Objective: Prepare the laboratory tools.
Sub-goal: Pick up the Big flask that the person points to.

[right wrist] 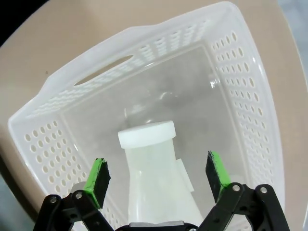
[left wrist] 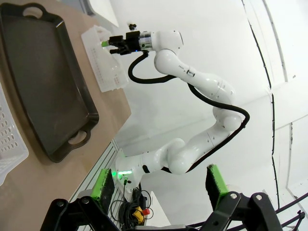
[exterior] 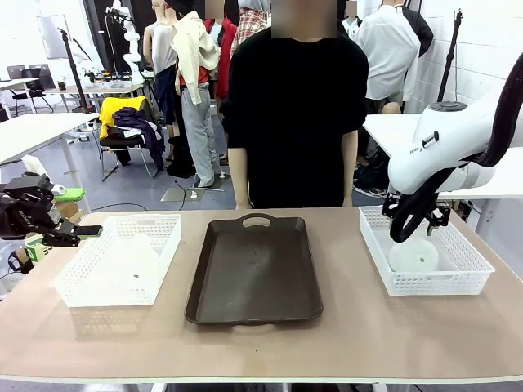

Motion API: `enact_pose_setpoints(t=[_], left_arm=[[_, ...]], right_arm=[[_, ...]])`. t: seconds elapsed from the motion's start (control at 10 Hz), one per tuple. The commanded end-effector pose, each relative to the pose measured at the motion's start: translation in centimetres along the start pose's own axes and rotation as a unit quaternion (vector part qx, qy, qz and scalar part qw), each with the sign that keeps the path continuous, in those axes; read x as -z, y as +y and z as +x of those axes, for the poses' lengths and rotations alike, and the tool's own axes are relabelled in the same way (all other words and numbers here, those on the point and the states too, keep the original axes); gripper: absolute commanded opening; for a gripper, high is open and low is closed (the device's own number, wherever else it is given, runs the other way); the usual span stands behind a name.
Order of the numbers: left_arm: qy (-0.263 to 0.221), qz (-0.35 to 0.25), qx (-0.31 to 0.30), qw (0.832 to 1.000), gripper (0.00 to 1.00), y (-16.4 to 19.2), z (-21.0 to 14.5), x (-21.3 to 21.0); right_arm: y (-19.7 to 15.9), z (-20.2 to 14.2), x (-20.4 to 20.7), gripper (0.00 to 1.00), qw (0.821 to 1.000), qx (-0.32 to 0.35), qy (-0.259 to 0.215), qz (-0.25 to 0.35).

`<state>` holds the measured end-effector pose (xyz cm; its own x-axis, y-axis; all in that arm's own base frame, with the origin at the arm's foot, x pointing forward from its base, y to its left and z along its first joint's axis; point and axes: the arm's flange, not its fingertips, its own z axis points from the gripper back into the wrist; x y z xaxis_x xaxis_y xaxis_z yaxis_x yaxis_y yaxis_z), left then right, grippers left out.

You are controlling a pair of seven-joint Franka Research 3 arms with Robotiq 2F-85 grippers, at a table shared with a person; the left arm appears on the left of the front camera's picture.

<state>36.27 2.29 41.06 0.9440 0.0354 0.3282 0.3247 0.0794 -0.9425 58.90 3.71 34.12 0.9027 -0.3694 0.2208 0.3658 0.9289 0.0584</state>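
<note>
One frosted-white flask [exterior: 413, 258] is in the right mesh basket [exterior: 470, 269]. In the right wrist view its capped neck [right wrist: 147, 134] rises between my green pads [right wrist: 98, 180]. My right gripper [exterior: 417, 222] hangs open just above it, touching nothing. The same gripper [right wrist: 158, 175] has its jaws spread wider than the neck. A second flask [exterior: 137, 251] shows faintly through the left basket [exterior: 122, 290]. My left gripper [exterior: 79, 212] is open and empty at the table's left edge, beside that basket. It points across the table, and its wrist view has the fingers [left wrist: 216, 185] over open space.
A dark brown handled tray [exterior: 253, 273] lies between the two baskets and holds nothing; it also shows in the left wrist view [left wrist: 43, 86]. A person in a black shirt [exterior: 294, 122] stands at the far edge, hands off the table. My right arm [left wrist: 192, 77] arches over the right basket.
</note>
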Motion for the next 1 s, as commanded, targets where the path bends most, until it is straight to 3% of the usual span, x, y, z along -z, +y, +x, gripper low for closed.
enact_pose_setpoints(t=[0.0,0.6,0.7,0.9], left_arm=[[0.001,-0.004,0.002,1.000,1.00,-0.3,-0.2,-0.1],[0.001,-0.004,0.002,1.000,1.00,-0.3,-0.2,-0.1],[0.001,-0.004,0.002,1.000,1.00,-0.3,-0.2,-0.1],[0.001,-0.004,0.002,1.000,1.00,-0.3,-0.2,-0.1]], right_arm=[[0.7,-0.5,1.1,1.00,1.000,0.014,-0.010,-0.014],[1.4,0.6,2.4,1.00,0.999,-0.034,-0.001,-0.024],[1.5,0.6,2.3,0.95,0.999,-0.040,-0.002,-0.025],[1.7,0.7,2.3,0.67,0.999,-0.039,0.006,-0.030]])
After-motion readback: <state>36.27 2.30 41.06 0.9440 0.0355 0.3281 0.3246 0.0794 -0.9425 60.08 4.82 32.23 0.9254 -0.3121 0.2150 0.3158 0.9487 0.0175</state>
